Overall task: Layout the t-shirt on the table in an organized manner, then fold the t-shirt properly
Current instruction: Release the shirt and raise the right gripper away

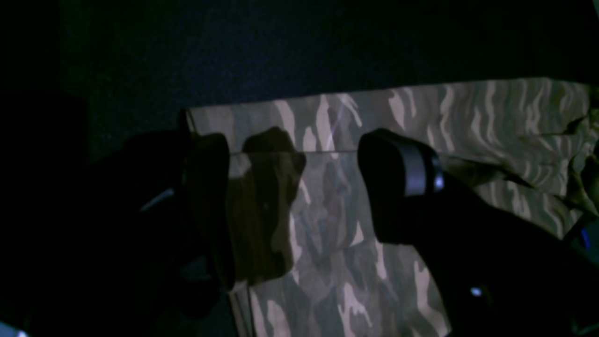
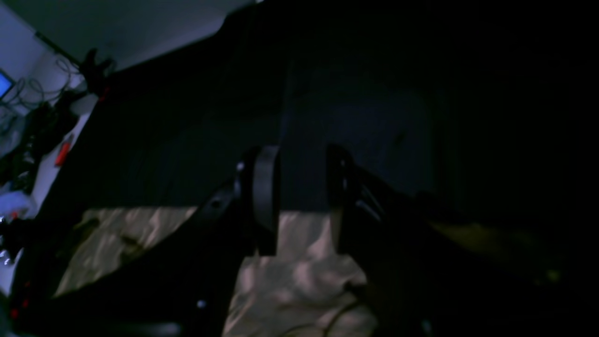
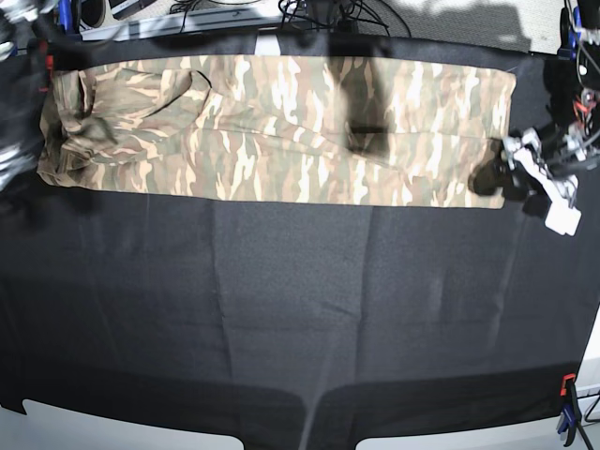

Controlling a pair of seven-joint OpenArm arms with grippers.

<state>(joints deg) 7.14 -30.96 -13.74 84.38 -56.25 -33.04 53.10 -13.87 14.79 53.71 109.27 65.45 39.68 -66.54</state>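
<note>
Camouflage t-shirt point(image 3: 281, 131) folded into long flat band, along far edge of black table point(image 3: 281, 309)

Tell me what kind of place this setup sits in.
Probably a robotics lab or workshop bench. The table is draped in black cloth held by a clamp at its edge, cables and gear crowd the far side, and a camouflage t-shirt lies stretched out as a test piece.

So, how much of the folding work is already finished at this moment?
Done: the t-shirt lies as a long folded strip along the table. In hand: nothing; the left gripper is open over its end. Left: folding the strip shorter.
</note>
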